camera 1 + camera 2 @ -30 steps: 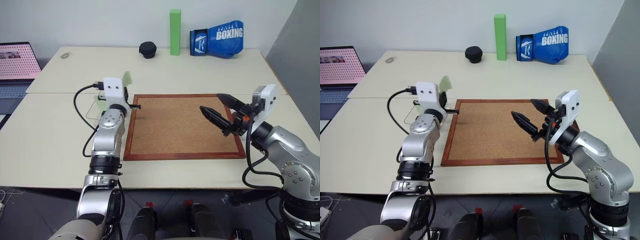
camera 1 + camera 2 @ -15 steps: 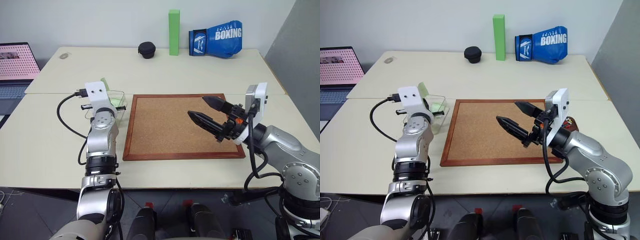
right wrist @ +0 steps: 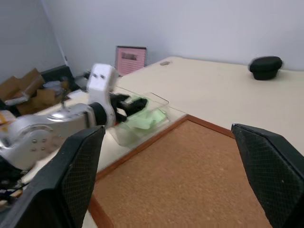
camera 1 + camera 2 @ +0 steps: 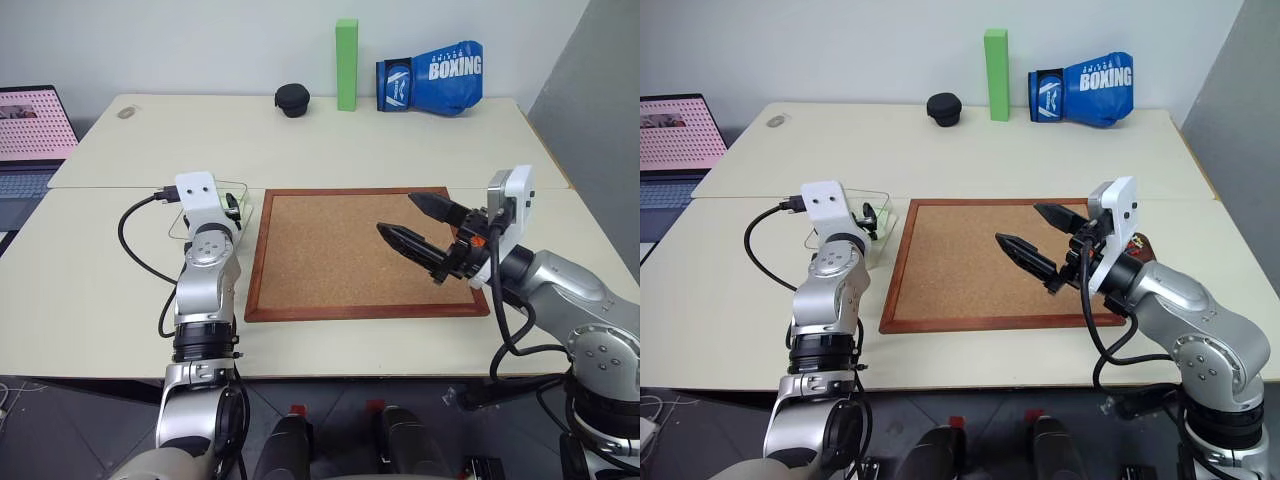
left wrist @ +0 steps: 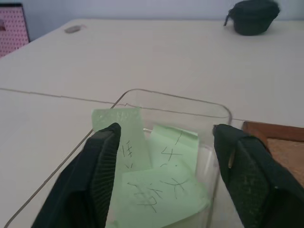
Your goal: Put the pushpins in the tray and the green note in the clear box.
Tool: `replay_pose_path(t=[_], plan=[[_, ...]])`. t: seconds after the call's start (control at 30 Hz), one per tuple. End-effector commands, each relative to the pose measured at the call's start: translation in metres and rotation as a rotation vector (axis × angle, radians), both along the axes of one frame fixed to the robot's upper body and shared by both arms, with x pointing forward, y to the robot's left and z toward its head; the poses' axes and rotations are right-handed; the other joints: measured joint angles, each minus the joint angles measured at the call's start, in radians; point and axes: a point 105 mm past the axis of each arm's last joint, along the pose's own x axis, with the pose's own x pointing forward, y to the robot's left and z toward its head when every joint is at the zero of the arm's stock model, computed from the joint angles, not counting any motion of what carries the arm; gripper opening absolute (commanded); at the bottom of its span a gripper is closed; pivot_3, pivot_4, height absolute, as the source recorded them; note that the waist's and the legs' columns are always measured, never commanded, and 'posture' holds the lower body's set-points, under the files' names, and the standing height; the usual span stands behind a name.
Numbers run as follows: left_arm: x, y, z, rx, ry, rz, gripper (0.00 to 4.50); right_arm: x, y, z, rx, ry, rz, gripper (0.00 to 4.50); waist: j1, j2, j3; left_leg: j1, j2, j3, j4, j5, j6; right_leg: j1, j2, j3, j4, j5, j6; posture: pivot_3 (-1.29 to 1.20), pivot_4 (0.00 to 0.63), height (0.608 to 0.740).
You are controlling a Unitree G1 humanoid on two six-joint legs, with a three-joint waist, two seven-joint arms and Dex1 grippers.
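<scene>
The clear box (image 5: 175, 98) stands on the table just left of the cork board and holds three pale green notes. The green note (image 5: 118, 137) leans against the box's wall. My left gripper (image 5: 166, 133) is level at the box's near end, open, one finger on each side of the notes and nothing gripped. My right gripper (image 4: 396, 214) hovers open and empty over the right half of the cork board (image 4: 340, 255). A sliver of the dark tray (image 4: 1138, 243) shows behind my right wrist. A few pushpins show in it.
Along the far table edge stand a tall green block (image 4: 346, 50), a blue boxing glove (image 4: 430, 75) and a small black case (image 4: 292, 98). A laptop (image 4: 35, 130) sits at the far left. The wood-framed cork board takes up the table's middle.
My left gripper carried the green note from the board's edge over to the clear box, sank and opened; the note now lies in the box. My right gripper stayed open over the board.
</scene>
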Motion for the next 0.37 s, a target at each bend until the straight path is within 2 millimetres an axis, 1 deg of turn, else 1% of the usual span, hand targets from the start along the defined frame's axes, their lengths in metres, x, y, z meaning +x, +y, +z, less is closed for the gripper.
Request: replay_pose_path(t=[0.03, 0.1, 0.17, 0.23, 0.3, 0.37], plan=[[-0.015, -0.055, 0.011, 0.033, -0.107, -0.275, 3.99, 0.018, -0.02, -0.012, -0.047, -0.049, -0.193, 4.5, 0.0, 0.0, 0.0, 0.0, 0.0, 0.0, 0.0, 0.0, 0.0, 0.0, 0.0, 0.0, 0.0, 0.0, 0.0, 0.0, 0.15, 0.74], [-0.025, -0.072, -0.007, -0.012, -0.071, -0.355, 3.99, 0.031, -0.037, -0.029, -0.148, -0.061, -0.352, 4.5, 0.0, 0.0, 0.0, 0.001, 0.0, 0.001, 0.0, 0.0, 0.0, 0.001, 0.0, 0.001, 0.0, 0.0, 0.0, 0.0, 0.15, 0.74], [-0.034, -0.082, -0.02, -0.038, -0.048, -0.396, 3.99, 0.038, -0.052, -0.045, -0.237, -0.055, -0.475, 4.5, -0.001, 0.0, 0.0, 0.001, 0.0, 0.002, 0.0, 0.0, 0.0, 0.0, -0.001, 0.002, 0.0, 0.0, 0.0, 0.0, 0.15, 0.74], [-0.041, -0.085, -0.028, -0.064, -0.029, -0.399, 3.99, 0.04, -0.057, -0.057, -0.264, -0.034, -0.519, 4.5, -0.004, 0.0, 0.0, 0.001, 0.0, 0.002, 0.0, 0.0, 0.0, 0.0, 0.0, 0.002, 0.0, 0.0, 0.0, 0.0, 0.15, 0.74], [-0.048, -0.088, -0.035, -0.083, -0.009, -0.404, 3.99, 0.039, -0.057, -0.063, -0.24, -0.017, -0.543, 4.5, -0.007, 0.0, 0.0, 0.001, 0.001, 0.002, 0.0, 0.0, 0.0, -0.001, 0.001, 0.002, 0.001, 0.0, 0.0, 0.0, 0.15, 0.74], [-0.053, -0.086, -0.041, -0.1, 0.008, -0.385, 3.99, 0.039, -0.056, -0.069, -0.22, -0.003, -0.557, 4.5, -0.008, 0.0, 0.0, 0.002, 0.002, 0.001, 0.0, 0.0, 0.0, 0.0, 0.002, 0.002, 0.001, 0.0, 0.0, 0.0, 0.15, 0.74]])
